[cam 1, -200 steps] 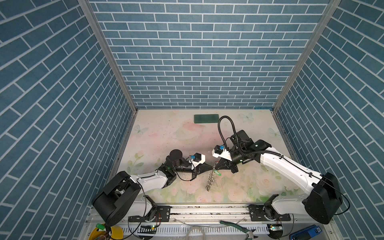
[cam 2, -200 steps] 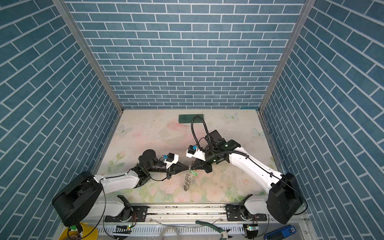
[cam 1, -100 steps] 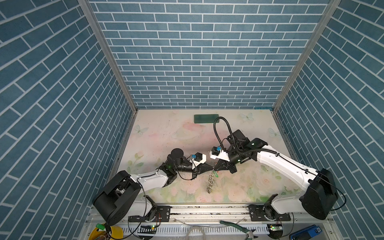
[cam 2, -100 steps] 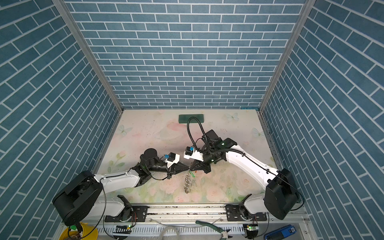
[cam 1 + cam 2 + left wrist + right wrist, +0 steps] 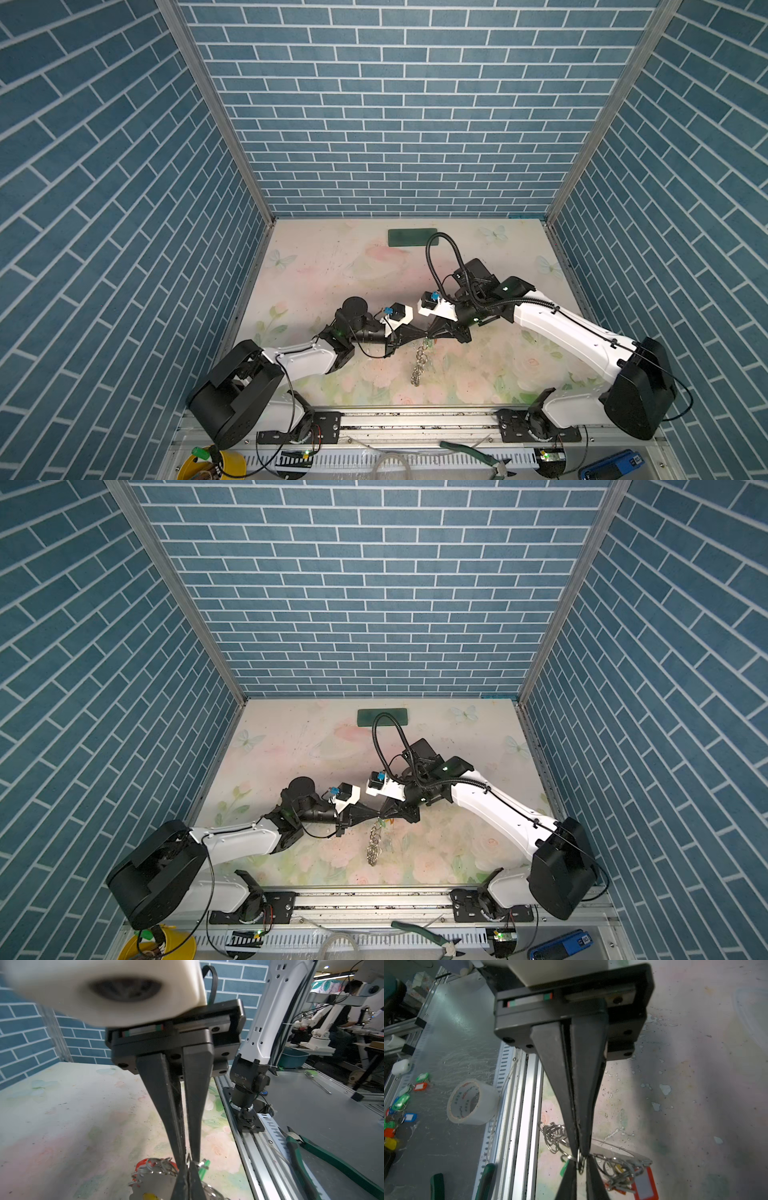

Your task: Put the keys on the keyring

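Both top views: left gripper (image 5: 420,334) and right gripper (image 5: 430,332) meet tip to tip at the top of the keyring (image 5: 417,362); green block (image 5: 412,237) sits well behind it.
Left wrist: left fingers (image 5: 179,1188) clamped on a keyring split ring (image 5: 190,1162).
Right wrist: right fingers (image 5: 568,1184) slightly parted around that ring; keys (image 5: 623,1186) bunched against the keyring.

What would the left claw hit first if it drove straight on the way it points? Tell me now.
Most likely the right claw, which faces it tip to tip. The left claw pinches a split ring of the keyring, so that ring lies between them.
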You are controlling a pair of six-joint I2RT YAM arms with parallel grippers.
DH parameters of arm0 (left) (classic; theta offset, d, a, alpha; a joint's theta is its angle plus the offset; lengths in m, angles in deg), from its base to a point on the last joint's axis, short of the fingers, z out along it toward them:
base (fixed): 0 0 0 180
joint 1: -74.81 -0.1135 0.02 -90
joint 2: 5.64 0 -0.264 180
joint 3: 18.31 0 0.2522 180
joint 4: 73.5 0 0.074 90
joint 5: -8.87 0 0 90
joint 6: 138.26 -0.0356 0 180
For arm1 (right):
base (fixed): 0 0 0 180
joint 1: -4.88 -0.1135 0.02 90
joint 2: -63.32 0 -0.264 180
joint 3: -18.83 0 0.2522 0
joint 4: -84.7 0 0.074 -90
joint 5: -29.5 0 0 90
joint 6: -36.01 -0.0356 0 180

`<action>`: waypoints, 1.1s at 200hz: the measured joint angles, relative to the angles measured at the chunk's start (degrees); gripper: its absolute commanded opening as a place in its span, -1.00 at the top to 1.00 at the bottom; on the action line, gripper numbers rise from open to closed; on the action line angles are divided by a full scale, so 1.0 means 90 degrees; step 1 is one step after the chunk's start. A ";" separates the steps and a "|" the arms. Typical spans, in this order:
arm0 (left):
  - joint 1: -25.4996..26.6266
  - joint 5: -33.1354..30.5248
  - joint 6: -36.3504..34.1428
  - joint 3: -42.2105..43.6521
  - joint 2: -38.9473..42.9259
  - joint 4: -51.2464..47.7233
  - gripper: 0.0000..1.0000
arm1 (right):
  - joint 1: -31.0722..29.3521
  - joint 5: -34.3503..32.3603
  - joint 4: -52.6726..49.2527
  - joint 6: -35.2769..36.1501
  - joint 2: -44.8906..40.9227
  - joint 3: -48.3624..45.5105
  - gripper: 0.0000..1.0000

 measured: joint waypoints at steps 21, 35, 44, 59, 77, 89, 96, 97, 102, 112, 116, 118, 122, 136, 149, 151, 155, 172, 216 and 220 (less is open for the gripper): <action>0.0056 -0.0340 0.0124 0.0175 0.0000 0.0432 1.00 | 0.0053 -0.0102 0.0641 -0.0369 -0.0408 -0.0425 0.29; 0.0066 -0.0546 0.0206 0.0299 -0.0002 0.0702 1.00 | 0.0056 -0.0189 0.1022 -0.0607 -0.0695 -0.0782 0.28; 0.0066 -0.0661 0.0240 0.0357 -0.0007 0.0848 1.00 | 0.0056 -0.0250 0.1258 -0.0770 -0.0855 -0.1018 0.29; 0.0066 -0.0821 0.0284 0.0410 -0.0022 0.1064 1.00 | 0.0063 -0.0381 0.1583 -0.1005 -0.1064 -0.1355 0.30; 0.0066 -0.0981 0.0359 0.0440 -0.0070 0.1333 1.00 | 0.0063 -0.0532 0.1928 -0.1275 -0.1212 -0.1625 0.34; 0.0066 -0.1061 0.0406 0.0459 -0.0114 0.1489 1.00 | 0.0061 -0.0631 0.2198 -0.1447 -0.1253 -0.1741 0.35; 0.0066 -0.1093 0.0430 0.0461 -0.0138 0.1552 1.00 | 0.0061 -0.0680 0.2363 -0.1554 -0.1277 -0.1812 0.35; 0.0066 -0.1093 0.0432 0.0461 -0.0141 0.1569 1.00 | 0.0061 -0.0685 0.2382 -0.1562 -0.1282 -0.1819 0.35; 0.0066 -0.1110 0.0454 0.0461 -0.0158 0.1615 1.00 | 0.0058 -0.0721 0.2501 -0.1615 -0.1304 -0.1880 0.35; 0.0066 -0.1149 0.0498 0.0461 -0.0189 0.1712 1.00 | 0.0036 -0.0784 0.2730 -0.1727 -0.1358 -0.2006 0.35; 0.0066 -0.1156 0.0512 0.0461 -0.0202 0.1749 1.00 | 0.0029 -0.0804 0.2810 -0.1770 -0.1379 -0.2057 0.35; 0.0066 -0.1158 0.0520 0.0461 -0.0206 0.1761 1.00 | 0.0024 -0.0811 0.2839 -0.1778 -0.1387 -0.2074 0.35; 0.0066 -0.1166 0.0529 0.0461 -0.0219 0.1792 1.00 | 0.0017 -0.0826 0.2919 -0.1831 -0.1409 -0.2118 0.35; 0.0066 -0.1200 0.0554 0.0461 -0.0223 0.1848 1.00 | -0.0017 -0.0850 0.3150 -0.1936 -0.1455 -0.2225 0.35; 0.0066 -0.1205 0.0576 0.0461 -0.0223 0.1899 1.00 | -0.0075 -0.0882 0.3327 -0.2040 -0.1469 -0.2283 0.35; 0.0066 -0.1207 0.0578 0.0461 -0.0223 0.1904 1.00 | -0.0085 -0.0889 0.3354 -0.2045 -0.1469 -0.2288 0.35; 0.0066 -0.1207 0.0588 0.0461 -0.0223 0.1911 1.00 | -0.0097 -0.0899 0.3390 -0.2059 -0.1472 -0.2297 0.35; 0.0066 -0.1207 0.0614 0.0461 -0.0238 0.1933 1.00 | -0.0134 -0.0950 0.3521 -0.2110 -0.1469 -0.2322 0.35; 0.0063 -0.1239 0.0641 0.0461 -0.0306 0.1987 1.00 | -0.0199 -0.0957 0.3723 -0.2212 -0.1452 -0.2322 0.29; 0.0063 -0.1236 0.0644 0.0461 -0.0306 0.1991 1.00 | -0.0204 -0.0957 0.3740 -0.2212 -0.1452 -0.2322 0.28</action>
